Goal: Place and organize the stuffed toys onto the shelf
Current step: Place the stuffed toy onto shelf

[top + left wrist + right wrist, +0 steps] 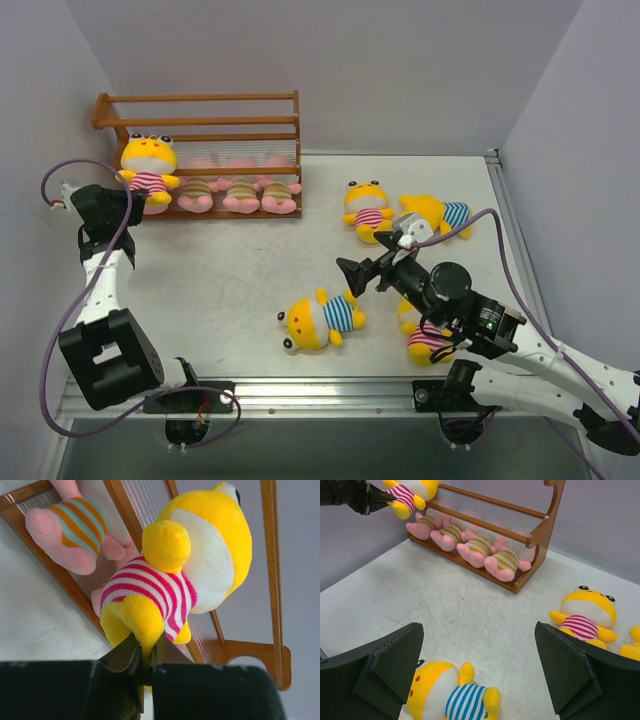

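Shelf (210, 98) sat at the back left, with four pink toys (475, 547) lined up on the bottom tier. Right gripper (365, 265) hung spread wide open above a blue-striped yellow toy (320, 318) lying flat. Left gripper (145, 650) was pinched tight on the leg of a pink-striped yellow toy (150, 590), held up at the shelf's left end.

Pale grey scuffed tabletop (220, 280). Far left, by the back wall: orange-brown wooden three-tier slatted shelf (200, 98), upright. On the bottom tier: four pink plush toys in tan-striped shirts (241, 192), side by side. At the shelf's left end, middle-tier height: yellow plush toy in pink-striped shirt (149, 165); resting there or not, cannot tell. Directly on the tabletop: second pink-striped yellow plush (368, 210) right of the shelf; blue-striped yellow plush (440, 213) just beside it; another blue-striped yellow plush (320, 320) lying centre front; third pink-striped yellow plush (428, 345) front right, partly hidden.
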`<move>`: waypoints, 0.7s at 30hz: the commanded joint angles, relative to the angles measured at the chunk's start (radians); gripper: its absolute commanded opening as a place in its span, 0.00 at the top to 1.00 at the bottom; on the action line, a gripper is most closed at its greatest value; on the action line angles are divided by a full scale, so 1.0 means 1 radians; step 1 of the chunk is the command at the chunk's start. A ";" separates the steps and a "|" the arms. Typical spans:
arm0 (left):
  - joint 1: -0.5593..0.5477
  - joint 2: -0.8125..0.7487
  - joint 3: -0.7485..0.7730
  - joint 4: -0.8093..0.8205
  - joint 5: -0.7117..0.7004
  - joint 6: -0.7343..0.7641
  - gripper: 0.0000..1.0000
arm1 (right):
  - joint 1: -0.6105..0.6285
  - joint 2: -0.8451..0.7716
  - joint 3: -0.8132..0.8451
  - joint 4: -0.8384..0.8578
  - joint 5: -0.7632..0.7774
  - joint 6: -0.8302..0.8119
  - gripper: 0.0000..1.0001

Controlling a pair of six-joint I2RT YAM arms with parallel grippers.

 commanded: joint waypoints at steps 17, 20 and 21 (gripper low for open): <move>0.020 0.290 0.301 0.064 0.049 0.017 0.98 | 0.006 0.017 0.000 0.019 0.008 -0.009 0.01; 0.021 0.308 0.338 0.056 0.046 0.021 0.98 | 0.006 0.023 -0.002 0.019 0.012 -0.010 0.01; 0.020 0.315 0.347 0.053 0.046 0.021 0.98 | 0.006 0.026 0.000 0.020 0.012 -0.010 0.01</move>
